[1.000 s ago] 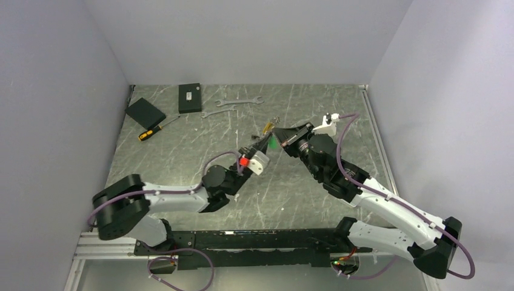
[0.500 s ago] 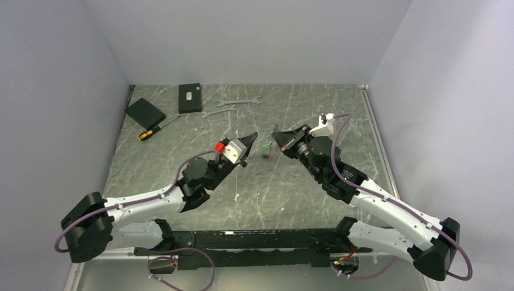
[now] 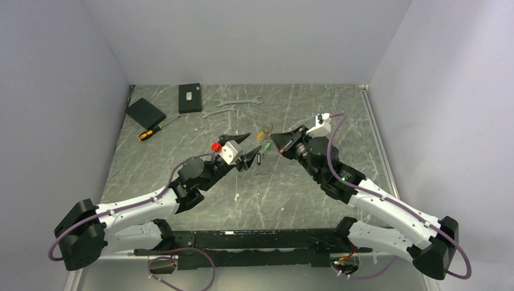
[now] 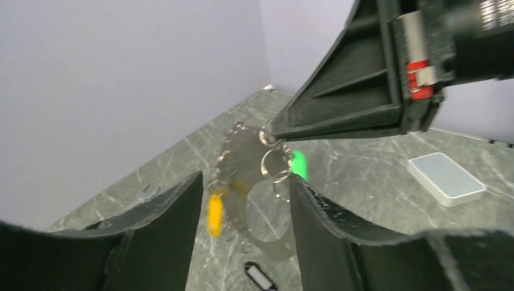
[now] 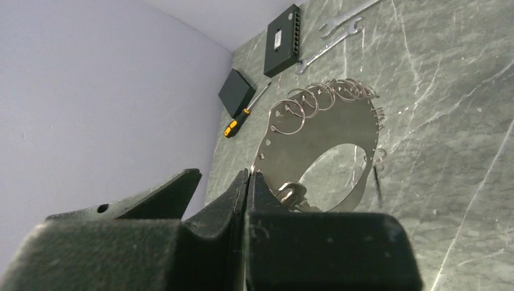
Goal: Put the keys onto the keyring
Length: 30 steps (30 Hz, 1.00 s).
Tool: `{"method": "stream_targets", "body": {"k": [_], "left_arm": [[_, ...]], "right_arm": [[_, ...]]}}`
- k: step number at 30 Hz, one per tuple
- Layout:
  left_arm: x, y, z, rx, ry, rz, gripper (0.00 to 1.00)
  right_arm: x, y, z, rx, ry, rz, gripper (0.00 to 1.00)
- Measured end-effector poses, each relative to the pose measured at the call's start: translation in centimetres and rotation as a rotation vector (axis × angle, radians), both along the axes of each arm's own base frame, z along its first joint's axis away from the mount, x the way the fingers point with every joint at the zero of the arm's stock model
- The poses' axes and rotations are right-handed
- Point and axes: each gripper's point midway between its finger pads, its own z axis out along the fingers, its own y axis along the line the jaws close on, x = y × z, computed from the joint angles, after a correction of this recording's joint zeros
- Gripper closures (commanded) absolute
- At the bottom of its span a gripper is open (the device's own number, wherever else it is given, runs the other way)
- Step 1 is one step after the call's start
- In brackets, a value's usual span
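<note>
- right gripper [image 5: 247,182] is clamped tight on the edge of the keyring [image 5: 321,130]; it holds it up off the table [image 3: 182,151], I'd guess so it hangs free for threading
- left gripper [image 4: 243,182] has its jaws apart with nothing in them, open toward the ring, just short of it on the left
- green-tagged keys [image 4: 296,165] dangle just under the right gripper's tip, between the 2 grippers; can't tell if they're actually hooked on
- yellow tag [image 4: 213,212] hangs just beside them
</note>
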Motion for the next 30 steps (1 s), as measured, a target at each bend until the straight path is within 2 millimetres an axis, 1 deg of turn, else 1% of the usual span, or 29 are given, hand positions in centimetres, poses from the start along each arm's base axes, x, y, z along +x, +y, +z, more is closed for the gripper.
{"method": "stream_targets", "body": {"k": [4,8,12,17,19,20,21,23,24,26,30], "left_arm": [[-1.3,-0.5,0.2,0.006,0.002,-0.075,0.37],[-2.1,-1.0,-0.7,0.044,0.020,-0.127,0.38],[-1.9,-1.3,-1.6,0.066,0.036,-0.129,0.43],[-1.2,-2.1,-3.5,0.105,0.060,-0.122,0.45],[-0.8,-2.4,-4.3,0.117,0.069,-0.118,0.51],[-0.7,-2.6,-4.6,0.122,0.069,-0.115,0.57],[-0.5,-2.8,-5.0,0.128,0.067,-0.113,0.68],[-0.2,-3.0,-5.5,0.134,0.069,-0.109,0.97],[0.0,-3.1,-5.6,0.137,0.060,-0.103,1.00],[0.3,-3.2,-5.7,0.134,0.057,-0.095,1.00],[0.5,-3.1,-5.1,0.117,0.039,-0.084,1.00]], "right_arm": [[0.2,0.3,-0.6,-0.016,0.012,0.001,1.00],[0.5,0.5,-1.5,-0.040,0.024,0.002,1.00],[0.5,0.5,-1.7,-0.049,0.025,0.003,1.00],[0.5,0.6,-1.7,-0.051,0.026,0.006,1.00],[0.4,0.7,-1.7,-0.050,0.027,0.010,1.00],[0.4,0.7,-1.7,-0.051,0.027,0.011,1.00],[0.4,0.7,-1.7,-0.050,0.026,0.013,1.00],[0.3,0.8,-1.7,-0.051,0.026,0.019,1.00],[0.3,0.8,-1.7,-0.052,0.026,0.021,1.00],[0.4,0.8,-1.7,-0.056,0.025,0.020,1.00],[0.3,0.8,-1.8,-0.069,0.018,0.025,1.00]]}}
